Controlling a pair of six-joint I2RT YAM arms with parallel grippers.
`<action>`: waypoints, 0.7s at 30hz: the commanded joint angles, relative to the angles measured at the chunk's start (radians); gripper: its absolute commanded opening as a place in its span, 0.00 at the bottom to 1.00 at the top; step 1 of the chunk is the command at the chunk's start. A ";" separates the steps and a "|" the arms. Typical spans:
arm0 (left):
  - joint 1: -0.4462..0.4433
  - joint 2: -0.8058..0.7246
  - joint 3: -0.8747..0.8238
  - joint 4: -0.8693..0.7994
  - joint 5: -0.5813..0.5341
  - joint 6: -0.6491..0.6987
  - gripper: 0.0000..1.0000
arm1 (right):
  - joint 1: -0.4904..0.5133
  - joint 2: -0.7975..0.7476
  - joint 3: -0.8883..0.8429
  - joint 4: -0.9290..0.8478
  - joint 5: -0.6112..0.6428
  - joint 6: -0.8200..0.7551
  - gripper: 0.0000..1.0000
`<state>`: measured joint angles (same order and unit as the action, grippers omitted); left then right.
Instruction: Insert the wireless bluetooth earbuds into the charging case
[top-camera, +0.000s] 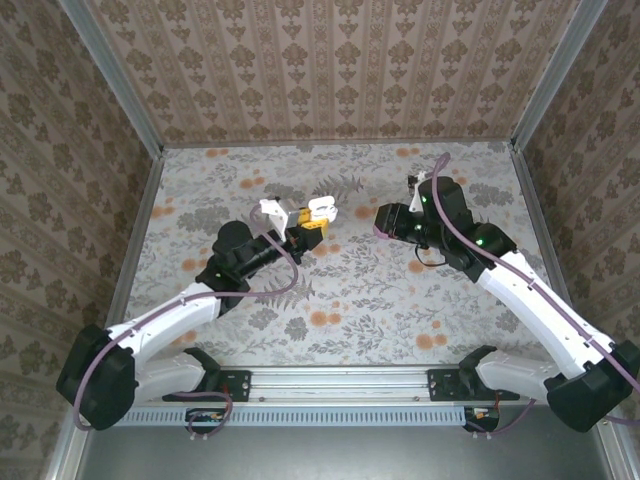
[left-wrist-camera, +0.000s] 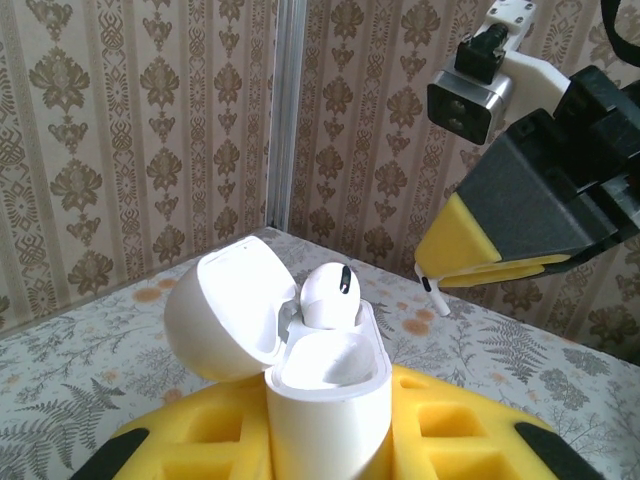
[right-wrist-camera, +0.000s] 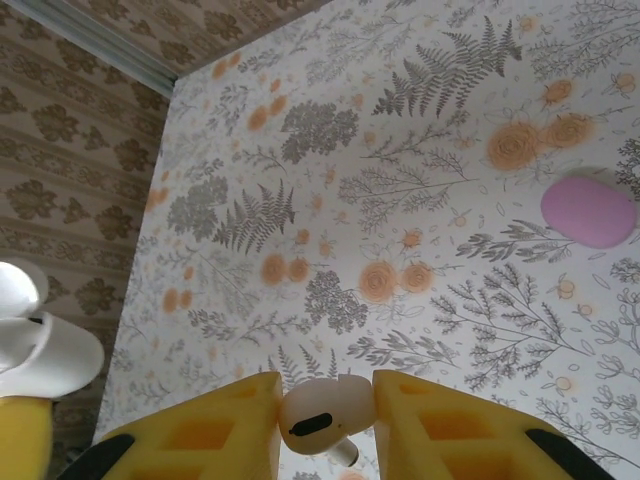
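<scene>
**Overhead view.** The left gripper (top-camera: 306, 224) and the right gripper (top-camera: 381, 220) face each other above the middle of the flower-patterned table (top-camera: 400, 320), near one another but apart. The left gripper is clamped on a white charging case (top-camera: 322, 210) whose lid is open. What sits between the right gripper's fingers is too small to tell here.

**Left wrist view.** The left gripper (left-wrist-camera: 325, 445) grasps the charging case (left-wrist-camera: 325, 400) upright between its yellow fingers (left-wrist-camera: 190, 440). The lid (left-wrist-camera: 225, 310) is swung back to the left. One earbud (left-wrist-camera: 328, 292) stands in the case on the lid side, and the hollow in front of it shows bare white. The right gripper (left-wrist-camera: 438, 272) hangs at upper right, clear of the case. Its yellow pads are pressed on a second earbud (left-wrist-camera: 435, 297), whose white stem sticks out below them.

**Right wrist view.** The right gripper (right-wrist-camera: 325, 425) pinches the second earbud (right-wrist-camera: 318, 420) between its yellow fingers (right-wrist-camera: 210, 435), with the earbud's dark oval mark facing the camera. The charging case (right-wrist-camera: 45, 350) appears at the left edge, apart from the held earbud. A pink oval pebble (right-wrist-camera: 588, 212) lies on the table (right-wrist-camera: 400, 150) to the right, well apart from both grippers.
</scene>
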<state>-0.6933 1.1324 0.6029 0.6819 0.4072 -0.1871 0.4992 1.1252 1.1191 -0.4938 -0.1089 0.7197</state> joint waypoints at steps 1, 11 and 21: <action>-0.005 0.010 0.028 0.053 0.019 -0.017 0.25 | 0.013 -0.023 0.038 0.051 -0.012 0.050 0.31; -0.012 0.014 0.029 0.062 0.018 -0.024 0.25 | 0.073 -0.016 0.071 0.170 -0.015 0.110 0.31; -0.021 0.018 0.021 0.080 0.010 -0.028 0.25 | 0.148 0.024 0.093 0.278 0.033 0.142 0.31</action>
<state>-0.7074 1.1484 0.6037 0.7082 0.4068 -0.1951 0.6292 1.1358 1.1717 -0.2848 -0.1066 0.8398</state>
